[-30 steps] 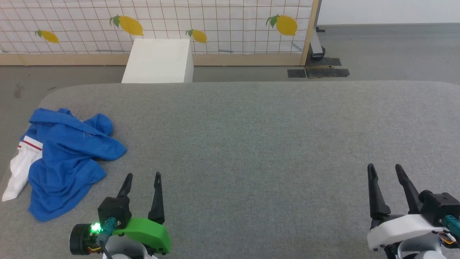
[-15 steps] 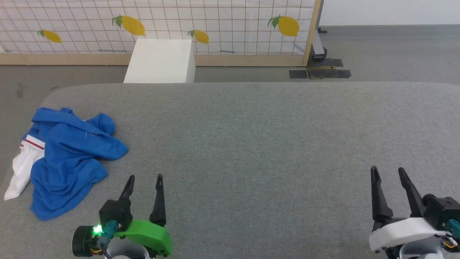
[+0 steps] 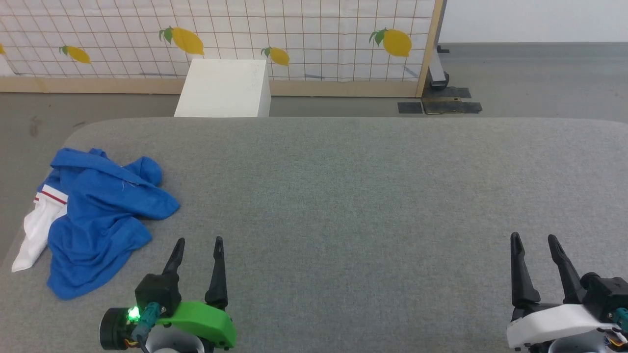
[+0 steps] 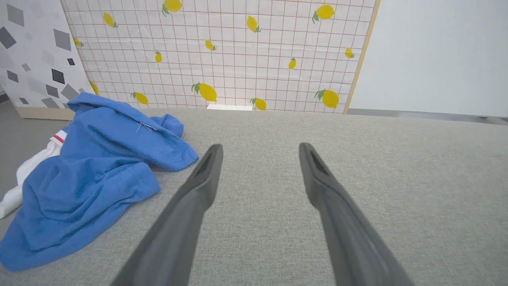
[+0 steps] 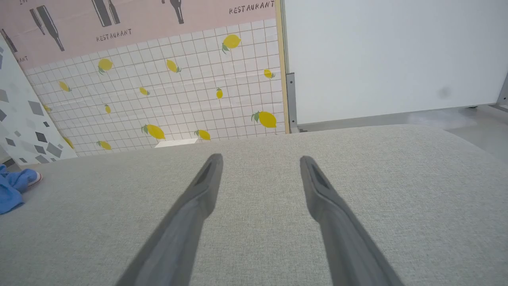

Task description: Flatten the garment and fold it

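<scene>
The garment [image 3: 98, 215] lies crumpled in a heap at the left end of the grey table [image 3: 343, 196], royal blue with a white sleeve and red stripe hanging near the table's left edge. It appears again in the left wrist view [image 4: 91, 167] and as a small blue patch in the right wrist view [image 5: 12, 186]. My left gripper [image 3: 199, 241] stands open just right of the heap, not touching it; its fingers [image 4: 206, 174] hold nothing. Far off at the lower right, my right gripper [image 3: 534, 237] is open and empty over bare table.
A white box [image 3: 223, 88] stands on the floor behind the table's far edge. Behind it runs a lemon-patterned tiled partition [image 3: 294, 34] with a wooden frame. The table's rounded left corner lies close to the garment.
The whole head picture has shifted slightly down and right, so the camera has moved. Neither gripper has moved on the table, and the garment lies as before.
</scene>
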You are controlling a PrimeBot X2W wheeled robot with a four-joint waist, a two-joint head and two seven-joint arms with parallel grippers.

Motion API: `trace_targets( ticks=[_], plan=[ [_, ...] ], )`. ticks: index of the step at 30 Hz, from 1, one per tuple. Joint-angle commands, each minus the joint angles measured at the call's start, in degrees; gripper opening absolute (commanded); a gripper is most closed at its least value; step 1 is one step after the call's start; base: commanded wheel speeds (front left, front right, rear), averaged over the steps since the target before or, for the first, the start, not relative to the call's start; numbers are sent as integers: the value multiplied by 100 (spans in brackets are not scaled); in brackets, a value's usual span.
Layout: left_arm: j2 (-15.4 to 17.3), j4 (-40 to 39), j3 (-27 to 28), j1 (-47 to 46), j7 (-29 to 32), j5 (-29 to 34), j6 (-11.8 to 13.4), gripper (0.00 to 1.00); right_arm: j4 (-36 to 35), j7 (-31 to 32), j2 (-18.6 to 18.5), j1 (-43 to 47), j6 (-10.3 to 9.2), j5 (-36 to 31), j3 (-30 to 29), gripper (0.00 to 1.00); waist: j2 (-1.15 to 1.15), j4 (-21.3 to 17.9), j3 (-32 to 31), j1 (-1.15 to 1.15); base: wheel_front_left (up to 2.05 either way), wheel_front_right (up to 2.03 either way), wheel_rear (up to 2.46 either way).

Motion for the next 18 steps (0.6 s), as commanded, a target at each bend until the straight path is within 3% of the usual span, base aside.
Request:
trace_targets(
  ticks=[1,8,18],
  plan=[
    [-28,32,-19,-52,-80,-76,-19,100,25,-94,9,76,-7,47,-19,100,0,16,-13,0,0,0,0],
    [-29,54,-25,-51,-158,-138,5,100,67,-172,10,118,-8,14,19,100,0,282,-39,0,0,0,0],
    [-7,-39,84,-12,-158,-111,46,100,109,-172,10,36,-8,-95,272,100,0,1048,-29,0,0,0,0]
  ],
)
